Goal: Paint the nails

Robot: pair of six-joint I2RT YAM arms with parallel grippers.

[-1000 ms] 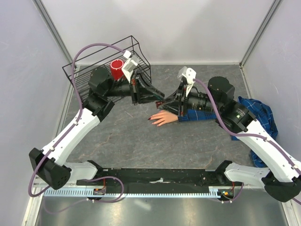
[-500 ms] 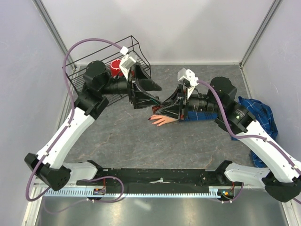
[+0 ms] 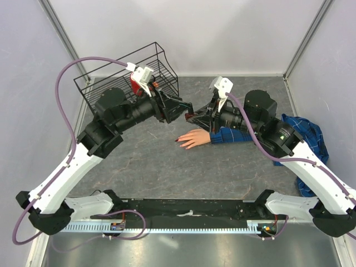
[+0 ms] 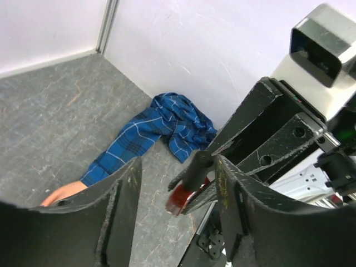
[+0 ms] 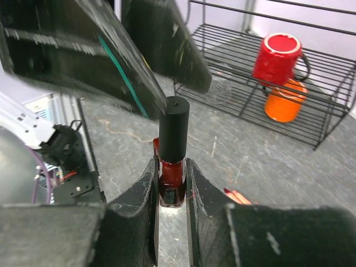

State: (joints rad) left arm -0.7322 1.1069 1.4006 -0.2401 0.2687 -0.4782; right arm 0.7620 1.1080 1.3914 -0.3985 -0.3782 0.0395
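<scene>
A peach fake hand (image 3: pixel 196 138) with a blue plaid cuff (image 3: pixel 231 135) lies palm down on the grey table. One of its nails (image 3: pixel 179 139) looks dark red, and two red fingertips (image 5: pixel 236 196) show in the right wrist view. Above and behind the hand, my right gripper (image 3: pixel 193 118) (image 5: pixel 170 167) is shut on a dark red polish bottle (image 5: pixel 171 181) with a black cap (image 5: pixel 174 128). My left gripper (image 3: pixel 185 110) (image 4: pixel 178 165) faces it, open. The cap (image 4: pixel 198 168) sits between its jaws, close against the right finger (image 4: pixel 225 189).
A black wire rack (image 3: pixel 111 83) (image 5: pixel 311 83) stands at the back left, holding a red mug (image 3: pixel 137 82) (image 5: pixel 276 57) and an orange cup (image 5: pixel 283 105). The plaid sleeve runs to a bunched cloth (image 3: pixel 306 139) by the right wall.
My left gripper went from shut to wide open, then narrowed around the bottle cap. The left arm swung and rose. My right gripper shifted the bottle slightly, still shut on it.
</scene>
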